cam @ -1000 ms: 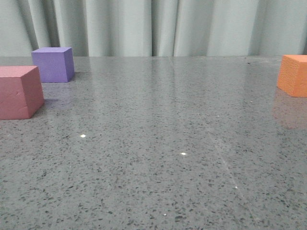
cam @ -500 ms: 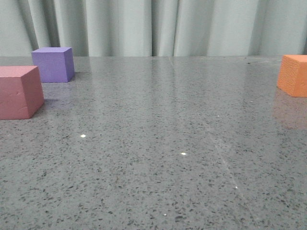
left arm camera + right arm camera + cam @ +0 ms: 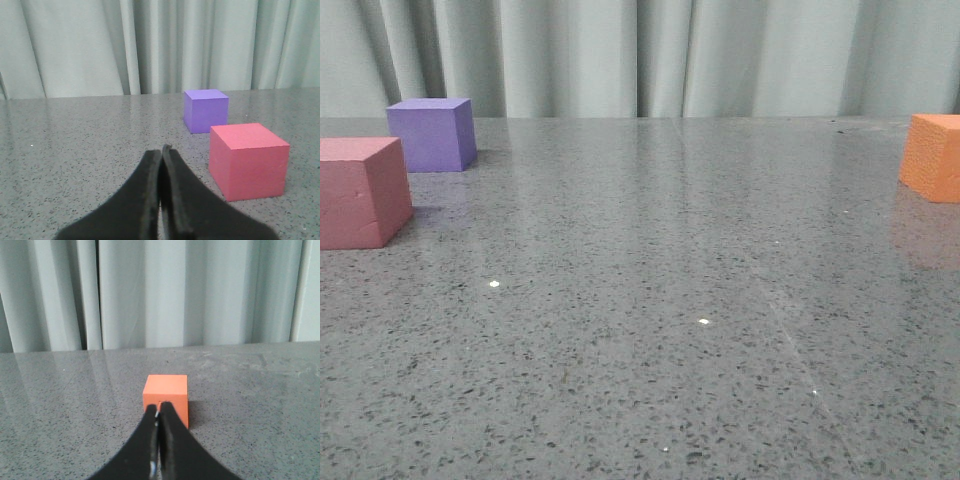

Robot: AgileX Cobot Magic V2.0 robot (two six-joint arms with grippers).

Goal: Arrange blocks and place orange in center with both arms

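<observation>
**A:** Front view first. You see the gray speckled table (image 3: pixel 650 300) with three foam blocks on it. The pink block (image 3: pixel 360 192) sits at the left edge, near you. The purple block (image 3: pixel 432 134) sits just behind it, a bit farther back and a little to the right. They are close but not touching. The orange block (image 3: pixel 932 156) sits far away from them, at the right edge, and part of it is cut off by the edge of the view. The middle of the table has no block on it. A pale curtain (image 3: pixel 640 55) hangs behind the table. You cannot see any arm in this view.

**B:** What do your two grippers look like?

**A:** Your left gripper (image 3: pixel 161 150) has its two black fingers pressed together, with nothing between them. In its wrist view the pink block (image 3: pixel 248 160) is near the tips and off to one side, not touching. The purple block (image 3: pixel 205 110) stands farther off, behind the pink one.

**B:** And the right one?

**A:** Your right gripper (image 3: pixel 158 409) is closed tight too, and it holds nothing. The orange block (image 3: pixel 166 399) sits right past the fingertips, in line with them. The tips do not touch it.
</observation>
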